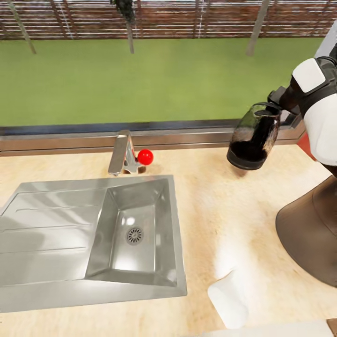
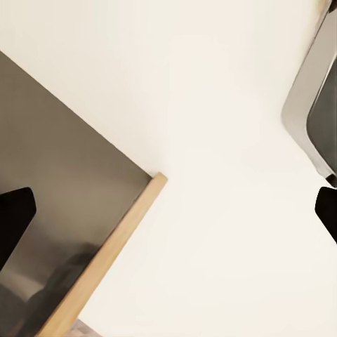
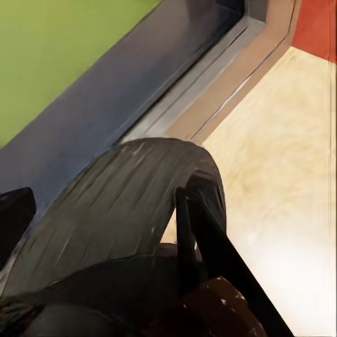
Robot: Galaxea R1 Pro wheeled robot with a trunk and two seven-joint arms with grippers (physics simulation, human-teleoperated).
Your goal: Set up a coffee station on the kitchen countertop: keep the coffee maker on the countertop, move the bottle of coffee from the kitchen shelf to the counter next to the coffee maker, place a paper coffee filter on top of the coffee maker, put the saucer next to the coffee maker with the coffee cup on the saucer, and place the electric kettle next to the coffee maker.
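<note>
Electric kettle (image 1: 254, 136) tilts above kitchen countertop (image 1: 210, 196), right gripper (image 1: 283, 100) clamping it.

Kitchen countertop (image 1: 210, 196) (beige wood-grain) bears sink (image 1: 93, 276), coffee maker (image 1: 309, 234).

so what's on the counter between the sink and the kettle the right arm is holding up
Bare beige countertop, seen in the head view. Nothing sits between the sink and the tilted electric kettle; the red-knobbed tap stands behind the sink.

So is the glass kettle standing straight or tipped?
Tipped. The clear glass kettle with the black base leans sideways above the beige countertop, held by the right hand.
</note>
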